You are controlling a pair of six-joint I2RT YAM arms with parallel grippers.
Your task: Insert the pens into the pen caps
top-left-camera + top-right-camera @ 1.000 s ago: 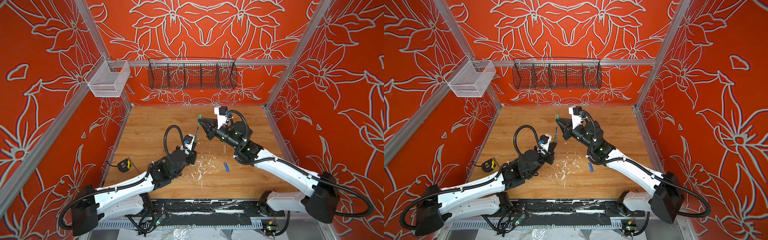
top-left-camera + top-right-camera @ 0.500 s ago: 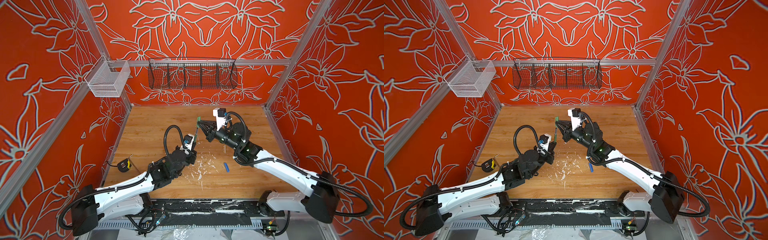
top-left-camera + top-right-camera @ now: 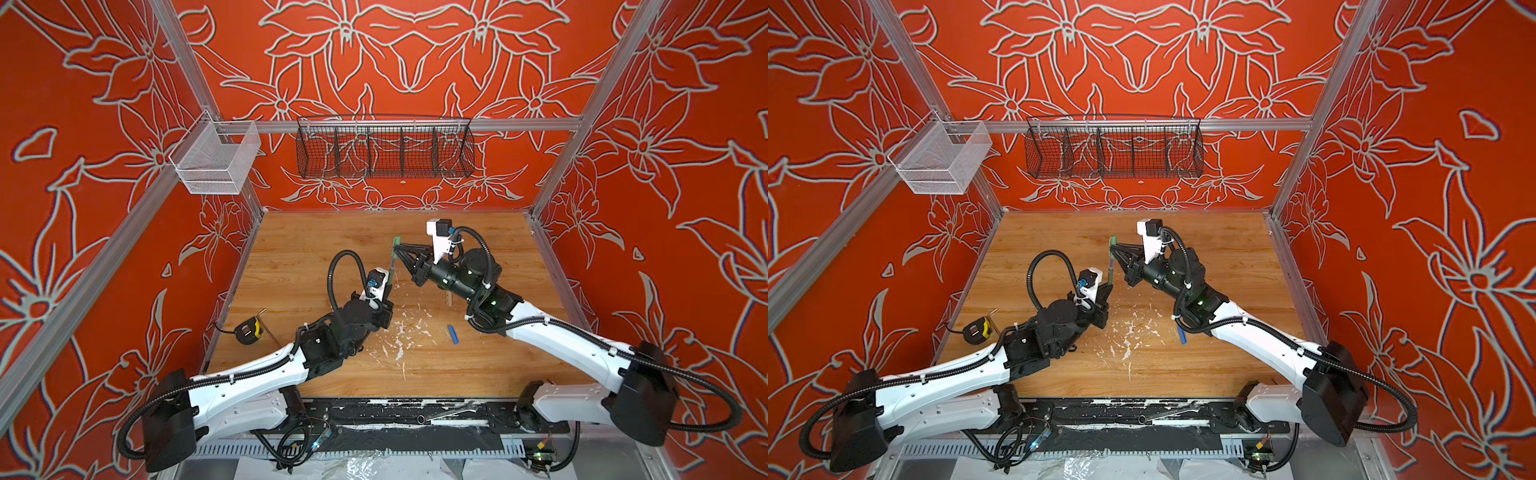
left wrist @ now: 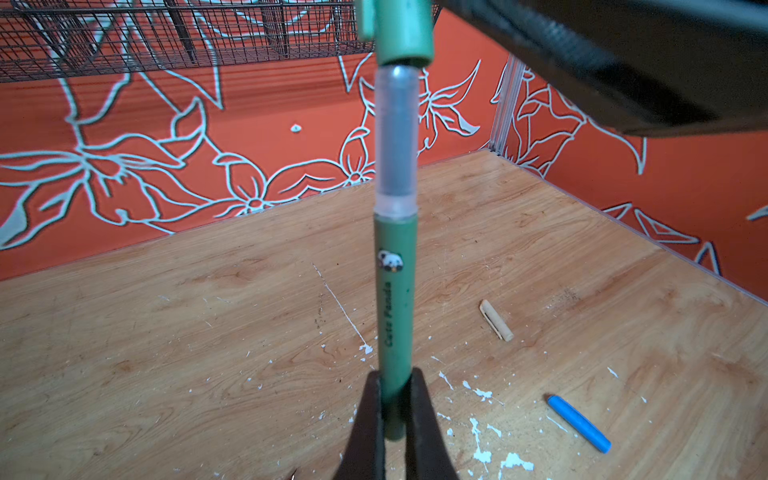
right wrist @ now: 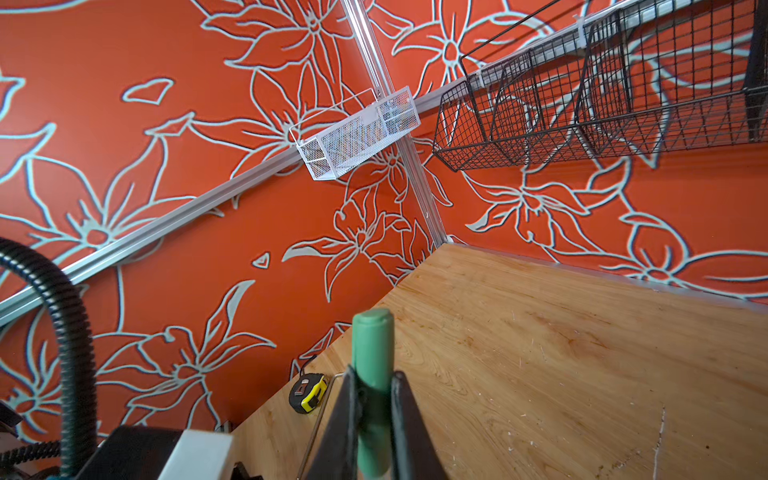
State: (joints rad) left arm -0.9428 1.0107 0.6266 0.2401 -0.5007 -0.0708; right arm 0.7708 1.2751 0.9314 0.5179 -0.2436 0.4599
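My left gripper (image 3: 388, 289) (image 4: 397, 382) is shut on the lower end of the olive green pen (image 3: 392, 268) (image 4: 395, 299), which it holds upright above the table. Above it, my right gripper (image 3: 397, 247) (image 5: 374, 378) is shut on the green pen cap (image 3: 397, 241) (image 5: 372, 353) (image 4: 401, 29). The pen's tip is hidden inside the cap's mouth, and its clear grip section shows below it. A blue cap (image 3: 453, 334) (image 4: 579, 423) and a beige cap (image 3: 449, 297) (image 4: 496, 320) lie on the wood near the right arm. The other pens are out of view.
A yellow and black tape measure (image 3: 248, 330) (image 5: 308, 392) lies by the left wall. White flecks (image 3: 401, 332) are scattered on the wooden table (image 3: 311, 249). A black wire basket (image 3: 384, 147) hangs on the back wall, and a white mesh basket (image 3: 216, 160) hangs at the left corner.
My right gripper has brought the green cap slightly lower, onto the pen's tip. The left arm has stayed still with the pen.
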